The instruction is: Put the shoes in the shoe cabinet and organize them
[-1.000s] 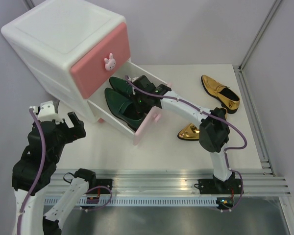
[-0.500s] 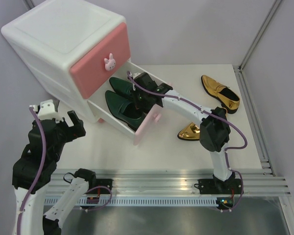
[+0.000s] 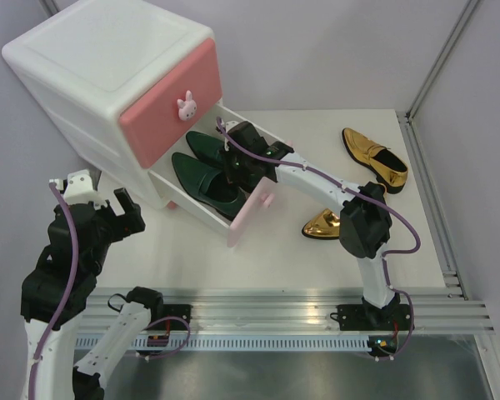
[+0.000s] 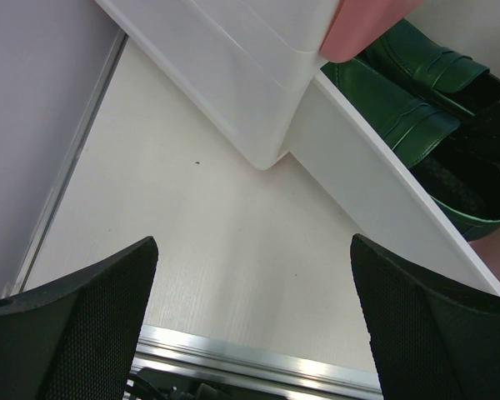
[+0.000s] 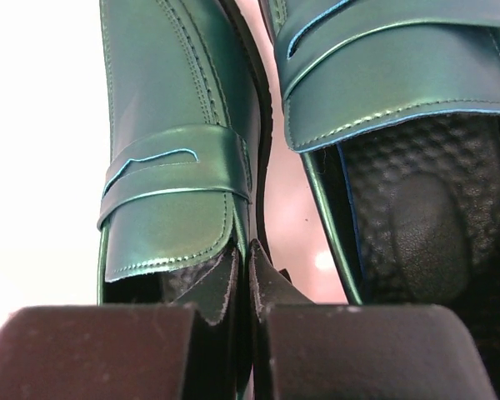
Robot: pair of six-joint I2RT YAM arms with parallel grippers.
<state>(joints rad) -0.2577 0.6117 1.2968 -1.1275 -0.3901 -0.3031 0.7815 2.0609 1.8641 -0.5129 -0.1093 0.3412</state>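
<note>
Two glossy dark green slip-on loafers fill the pulled-out lower drawer (image 3: 248, 212) of the white rounded plastic shoe cabinet (image 3: 100, 67). They lie side by side with toes pointing in under the cabinet body and heels toward the drawer's pale pink front. The upper drawer, fronted in deeper pink with a small bunny-shaped knob (image 3: 184, 105), is pushed in. Both shoes have smooth, reflective leather with a stitched strap and a cut slit across the top. The farther green loafer (image 3: 202, 146) shows a black pebbled insole (image 5: 408, 217) in the right wrist view. The right gripper (image 3: 233, 158) reaches down into the drawer at the heel end of the pair. In its own camera the two dark fingers (image 5: 108, 350) stand almost together, and they seem to pinch the inner side wall of the nearer green loafer (image 3: 202, 182), though the contact itself is partly hidden. Out on the white table (image 3: 300, 258), a shiny metallic gold loafer (image 3: 375, 157) lies to the right of the drawer. A second gold loafer (image 3: 321, 223) sits nearer, partly behind the right arm. The left gripper (image 3: 108, 200) hangs in front of the cabinet's near corner. Its mesh-textured black pads (image 4: 92, 325) are spread wide with nothing between them, well apart from the green pair.
</note>
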